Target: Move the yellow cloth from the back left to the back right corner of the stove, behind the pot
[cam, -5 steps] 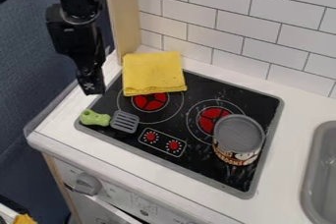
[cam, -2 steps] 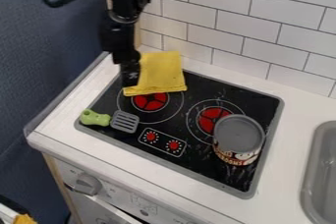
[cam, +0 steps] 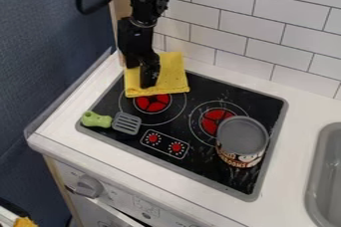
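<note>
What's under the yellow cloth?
Part of the stovetop, including the back edge of the left burner, and some counter behind. Anything else beneath the cloth is covered, so I can't tell.

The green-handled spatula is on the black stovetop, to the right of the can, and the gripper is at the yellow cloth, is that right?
Not quite: the camera view shows the green-handled spatula to the left of the can. It is on the black stovetop, and the gripper is at the yellow cloth.
</note>
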